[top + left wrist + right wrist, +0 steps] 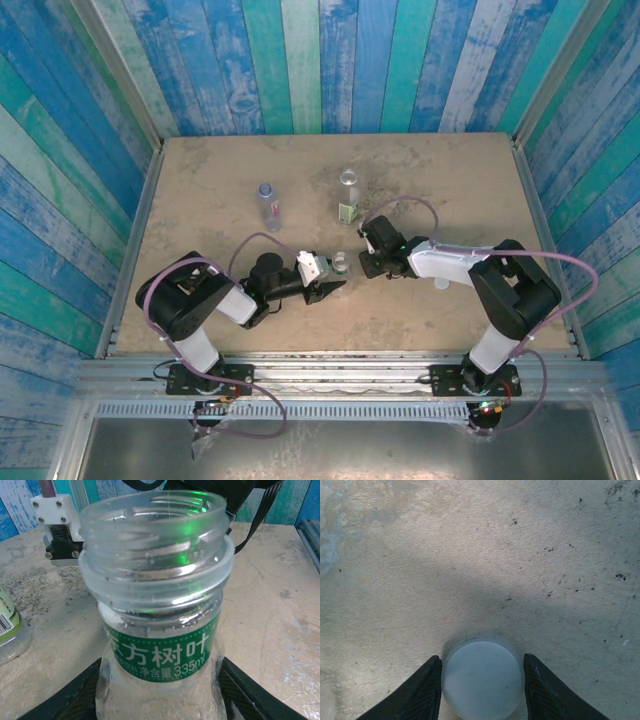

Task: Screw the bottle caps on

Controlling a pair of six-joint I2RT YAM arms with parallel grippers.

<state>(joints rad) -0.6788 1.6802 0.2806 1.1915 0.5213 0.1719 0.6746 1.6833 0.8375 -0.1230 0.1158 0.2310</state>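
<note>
Top external view lays out the table (220, 170): a blue-capped bottle (268, 205) and a second bottle (347, 195) stand at the back, while the left gripper (330, 275) and right gripper (372, 264) face each other near the middle. Left wrist view adds that the left gripper is clamped on the lower body of an upright green-label bottle (160, 650), whose threaded neck is uncapped. Right wrist view adds a white cap (482, 680) lying flat on the table between the right gripper's fingers, which press against both its sides.
</note>
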